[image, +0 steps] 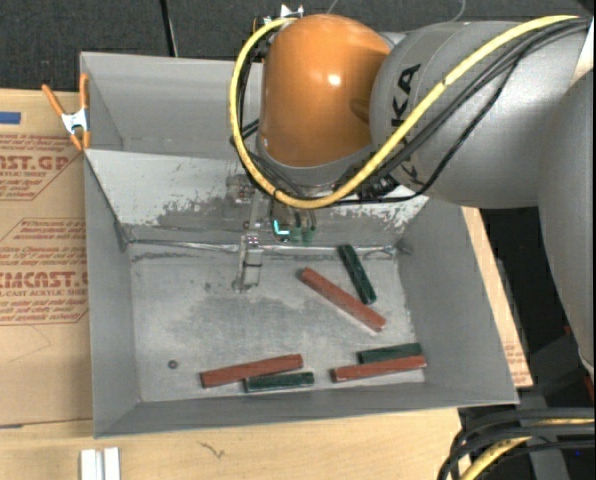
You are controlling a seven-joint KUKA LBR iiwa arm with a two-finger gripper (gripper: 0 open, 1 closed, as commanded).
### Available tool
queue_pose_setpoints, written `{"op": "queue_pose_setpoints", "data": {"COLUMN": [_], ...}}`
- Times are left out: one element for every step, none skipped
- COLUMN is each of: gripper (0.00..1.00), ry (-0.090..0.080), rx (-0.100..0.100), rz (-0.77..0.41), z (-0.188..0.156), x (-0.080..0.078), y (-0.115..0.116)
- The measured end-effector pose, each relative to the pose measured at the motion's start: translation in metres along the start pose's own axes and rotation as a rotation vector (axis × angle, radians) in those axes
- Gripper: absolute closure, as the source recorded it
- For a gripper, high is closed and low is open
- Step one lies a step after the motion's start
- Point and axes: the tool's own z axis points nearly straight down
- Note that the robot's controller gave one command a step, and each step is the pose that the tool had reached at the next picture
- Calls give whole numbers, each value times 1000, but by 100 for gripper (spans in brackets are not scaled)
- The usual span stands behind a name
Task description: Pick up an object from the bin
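Observation:
My gripper hangs under the arm's orange cover, low over the bare floor in the back middle of the bin, with nothing seen in it. Nearest to it, a little to its right, lies a red flat bar, slanting down to the right. A dark green bar lies just beyond that one, touching or crossing its upper side. Both bars lie apart from the gripper.
Along the front wall lie a red bar with a dark green bar beside it. At the front right lie another red bar and green bar. The big arm covers the bin's back right.

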Motion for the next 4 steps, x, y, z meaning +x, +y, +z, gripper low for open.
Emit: {"op": "queue_pose_setpoints", "data": {"gripper": [0,0,100,100], "ry": [4,-7,-5,-15], "rx": [2,0,0,0], "rz": [63,-262,-262,-270], "z": [49,169,168,10], "x": [72,87,87,88], "y": [-27,-56,-55,-26]}}
